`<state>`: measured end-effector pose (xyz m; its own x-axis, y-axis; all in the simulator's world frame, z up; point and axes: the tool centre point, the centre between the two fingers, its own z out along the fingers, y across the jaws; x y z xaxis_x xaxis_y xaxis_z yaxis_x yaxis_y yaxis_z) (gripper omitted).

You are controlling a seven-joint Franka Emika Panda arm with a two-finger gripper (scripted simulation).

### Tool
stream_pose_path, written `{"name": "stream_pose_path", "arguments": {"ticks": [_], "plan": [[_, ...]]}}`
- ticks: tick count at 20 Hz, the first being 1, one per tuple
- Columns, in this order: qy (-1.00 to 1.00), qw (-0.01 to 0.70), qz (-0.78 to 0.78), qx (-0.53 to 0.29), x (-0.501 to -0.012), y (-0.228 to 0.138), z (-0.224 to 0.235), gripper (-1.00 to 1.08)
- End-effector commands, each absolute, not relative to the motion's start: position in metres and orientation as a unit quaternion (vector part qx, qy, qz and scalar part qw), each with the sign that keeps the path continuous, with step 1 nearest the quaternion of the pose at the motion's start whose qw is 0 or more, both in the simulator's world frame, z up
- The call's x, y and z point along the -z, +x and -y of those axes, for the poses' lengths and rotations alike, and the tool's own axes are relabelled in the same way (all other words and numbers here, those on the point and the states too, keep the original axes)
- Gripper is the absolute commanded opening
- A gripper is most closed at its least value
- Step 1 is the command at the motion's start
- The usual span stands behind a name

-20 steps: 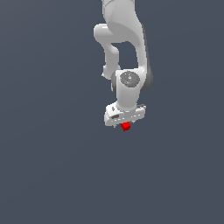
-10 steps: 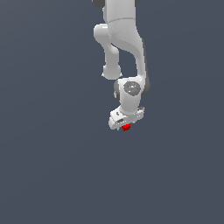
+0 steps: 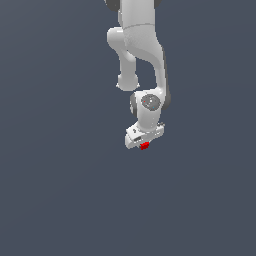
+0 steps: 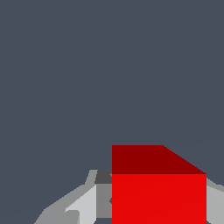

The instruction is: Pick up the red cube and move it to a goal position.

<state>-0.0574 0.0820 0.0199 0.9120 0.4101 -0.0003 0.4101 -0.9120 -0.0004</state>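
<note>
So the Panda arm [image 3: 142, 45] comes down from the top edge of the exterior view, a bit right of center. The upper links bulge out toward the exterior view's left around the elbow, then the forearm drops down to a round wrist joint [image 3: 148, 103] near the middle of the frame. Below that, the white hand sits tilted, its lower edge slanting up toward the exterior view's right.

The gripper [image 3: 144, 144] points roughly downward, and the red cube [image 3: 145, 146] is tucked right under the hand, just right of center and a little below the middle of the frame. It's tiny, way narrower than the hand.

The wrist view is much clearer: the red cube [image 4: 158, 192] fills the lower right part of the picture, lit face toward the camera and a darker face above it. Grey fingers [image 4: 83, 205] show on either side of it, right up against its sides, so the jaws are pinching the cube.

Everything behind is flat dark blue-grey in both views.
</note>
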Motion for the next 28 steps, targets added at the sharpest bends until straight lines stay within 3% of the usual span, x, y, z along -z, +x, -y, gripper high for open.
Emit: {"name": "stream_pose_path", "arguments": {"ticks": [1, 14, 28], "plan": [[-0.978, 0.0, 0.21, 0.0, -0.02, -0.057, -0.082, -1.0], [-0.978, 0.0, 0.21, 0.0, -0.027, -0.056, -0.07, -1.0], [-0.978, 0.0, 0.21, 0.0, -0.082, -0.044, 0.023, -1.0]]}}
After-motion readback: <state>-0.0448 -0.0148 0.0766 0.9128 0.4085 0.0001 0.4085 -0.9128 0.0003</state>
